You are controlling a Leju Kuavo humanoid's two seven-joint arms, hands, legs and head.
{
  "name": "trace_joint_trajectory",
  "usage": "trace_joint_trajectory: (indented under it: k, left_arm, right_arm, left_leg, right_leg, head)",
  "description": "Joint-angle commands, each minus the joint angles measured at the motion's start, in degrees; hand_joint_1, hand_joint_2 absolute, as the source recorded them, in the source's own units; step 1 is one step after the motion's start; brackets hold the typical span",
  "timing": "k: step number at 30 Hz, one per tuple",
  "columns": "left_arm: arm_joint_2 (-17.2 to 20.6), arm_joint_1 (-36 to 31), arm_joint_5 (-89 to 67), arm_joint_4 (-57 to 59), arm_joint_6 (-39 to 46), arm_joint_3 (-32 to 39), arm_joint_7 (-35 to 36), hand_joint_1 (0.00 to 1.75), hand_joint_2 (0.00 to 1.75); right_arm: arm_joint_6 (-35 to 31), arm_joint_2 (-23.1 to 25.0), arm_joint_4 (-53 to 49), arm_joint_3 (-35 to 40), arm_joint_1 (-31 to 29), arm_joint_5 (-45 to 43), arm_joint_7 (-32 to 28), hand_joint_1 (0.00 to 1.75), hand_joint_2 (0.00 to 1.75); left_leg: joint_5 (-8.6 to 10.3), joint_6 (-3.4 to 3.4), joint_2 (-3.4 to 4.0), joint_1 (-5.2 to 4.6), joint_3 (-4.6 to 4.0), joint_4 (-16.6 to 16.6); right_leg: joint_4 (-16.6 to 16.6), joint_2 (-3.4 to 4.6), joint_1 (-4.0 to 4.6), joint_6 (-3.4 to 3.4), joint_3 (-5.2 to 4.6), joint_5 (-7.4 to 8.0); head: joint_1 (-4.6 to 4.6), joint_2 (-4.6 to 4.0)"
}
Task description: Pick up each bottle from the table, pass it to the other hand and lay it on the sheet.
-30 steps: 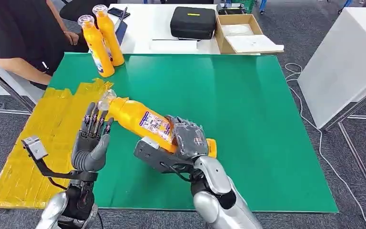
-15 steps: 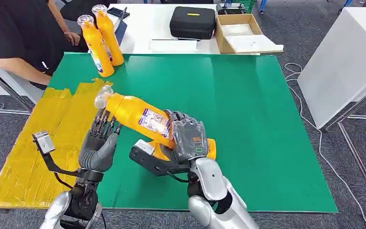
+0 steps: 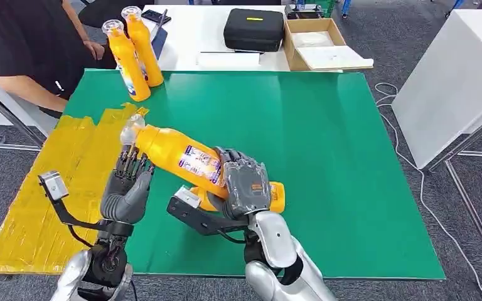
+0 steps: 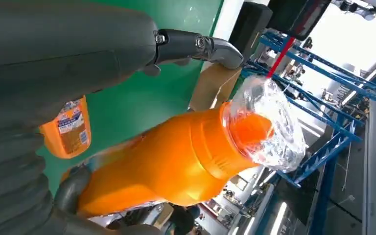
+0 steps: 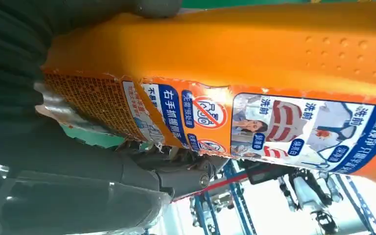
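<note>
- We find the right hand [image 3: 246, 186] clasping the orange detergent bottle [image 3: 182, 155] low on its body.
- Left hand [image 3: 128, 187] spread beneath the shoulder.
- We judge it rigid, slick; grip mid-body, not the clear cap [image 4: 267, 122].

Glossy orange plastic bottle [image 3: 182, 158], clear cap [image 4: 269, 122]

The place looks like a robotics lab or test workshop: a green-covered table [image 3: 326, 157] stands on grey carpet [image 3: 414, 37], with white worktables [image 3: 188, 37] behind it carrying a black equipment case [image 3: 254, 28] and an open cardboard box [image 3: 317, 41], a cable [image 3: 392, 119] trailing beside it, and blue metal racking [image 4: 323, 63] beyond.
</note>
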Motion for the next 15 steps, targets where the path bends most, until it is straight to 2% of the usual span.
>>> trace_joint_trajectory:
  k: [1, 8, 15]
  left_arm:
    - [-1.2, -4.0, -2.7, 3.1, 0.7, -2.7, -0.3, 0.00, 1.75]
    - [-1.3, -4.4, -2.9, 3.5, 1.0, -3.0, -0.4, 0.00, 1.75]
    - [-1.9, -6.5, -1.1, 6.1, 1.4, -6.7, 1.5, 0.00, 1.75]
  right_arm:
    - [2.8, 0.5, 3.4, 3.0, -3.5, -0.4, -0.1, 1.75, 1.75]
    - [3.1, 0.7, 3.8, 3.4, -3.7, -0.2, 0.0, 1.75, 1.75]
    - [4.3, 2.9, 6.6, 7.4, -5.8, 1.2, -0.1, 1.75, 1.75]
  left_leg:
    - [-0.03, -0.09, -0.08, 0.01, 0.13, 0.0]
    - [-0.04, -0.09, -0.07, 0.02, 0.18, 0.0]
    - [-0.06, -0.11, -0.09, 0.02, 0.22, 0.0]
  right_leg:
    - [0.0, -0.11, 0.01, -0.02, 0.16, -0.05]
    - [0.0, -0.11, 0.02, -0.02, 0.21, -0.06]
    - [0.0, -0.13, 0.02, -0.03, 0.25, -0.08]
  head:
    - [0.00, 0.00]
    - [0.00, 0.00]
    - [0.00, 0.00]
